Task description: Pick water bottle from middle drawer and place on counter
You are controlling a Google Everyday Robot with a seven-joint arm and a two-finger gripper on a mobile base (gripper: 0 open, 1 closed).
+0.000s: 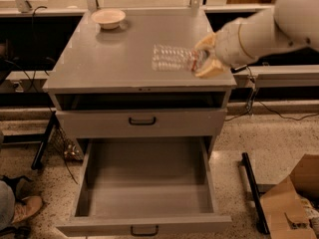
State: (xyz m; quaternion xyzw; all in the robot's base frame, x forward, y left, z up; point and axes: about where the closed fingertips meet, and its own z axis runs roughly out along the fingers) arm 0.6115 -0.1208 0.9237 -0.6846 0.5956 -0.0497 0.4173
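One water bottle [172, 59] lies sideways over the counter [109, 59], right side, its cap end clamped in the gripper [205, 56] jaws, seemingly for setting down; beneath the counter, the middle drawer [144, 183] stands open.

Above the counter [99, 66], the gripper [205, 58] hides the water bottle's [170, 58] cap end.

water bottle [172, 59]: clear, ribbed, sideways over counter [99, 59] (right side), in gripper [203, 59] | middle drawer [144, 222]: open
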